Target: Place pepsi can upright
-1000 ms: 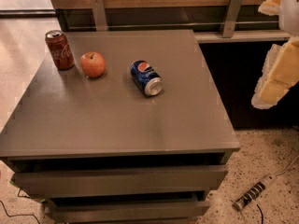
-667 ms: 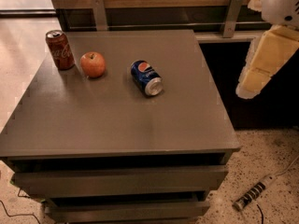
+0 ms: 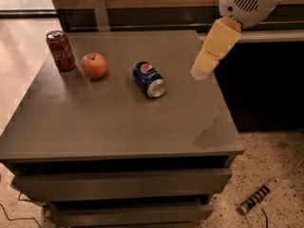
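Hovering right of pepsi can (image 3: 148,79), gripper (image 3: 200,73) seemingly empty.

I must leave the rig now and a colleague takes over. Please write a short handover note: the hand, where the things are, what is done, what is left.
Hand: hangs over the right rear part of the table, to the right of the pepsi can, not touching it; nothing is seen in it.
Pepsi can: lies on its side near the table's middle, silver end toward the front right.
Other things: red cola can upright at the rear left, apple beside it.
Done: nothing yet.
Left: grasp the pepsi can, stand it upright, release.
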`<move>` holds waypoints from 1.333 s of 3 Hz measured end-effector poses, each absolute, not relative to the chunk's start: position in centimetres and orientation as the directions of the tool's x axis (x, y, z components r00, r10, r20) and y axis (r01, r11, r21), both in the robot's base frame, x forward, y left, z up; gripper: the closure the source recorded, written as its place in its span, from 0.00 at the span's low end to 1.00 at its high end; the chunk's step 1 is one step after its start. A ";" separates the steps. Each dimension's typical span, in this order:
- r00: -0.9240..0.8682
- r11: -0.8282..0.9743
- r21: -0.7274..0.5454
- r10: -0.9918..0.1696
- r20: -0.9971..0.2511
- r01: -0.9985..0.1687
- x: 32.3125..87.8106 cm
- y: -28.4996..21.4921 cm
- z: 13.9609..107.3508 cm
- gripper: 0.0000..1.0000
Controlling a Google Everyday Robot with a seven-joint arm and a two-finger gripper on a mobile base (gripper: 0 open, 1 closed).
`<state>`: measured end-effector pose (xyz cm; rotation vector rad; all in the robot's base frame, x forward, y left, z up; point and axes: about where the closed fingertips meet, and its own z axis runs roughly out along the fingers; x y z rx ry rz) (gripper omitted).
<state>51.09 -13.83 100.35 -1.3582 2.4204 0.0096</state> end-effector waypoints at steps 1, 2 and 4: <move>-0.529 0.604 -0.107 -0.759 -0.380 -0.789 54.1 -10.8 99.5 0.00; -0.530 0.606 -0.107 -0.757 -0.383 -0.788 54.3 -10.5 99.6 0.00; -0.597 0.664 -0.129 -0.728 -0.337 -0.737 57.0 -10.7 100.4 0.00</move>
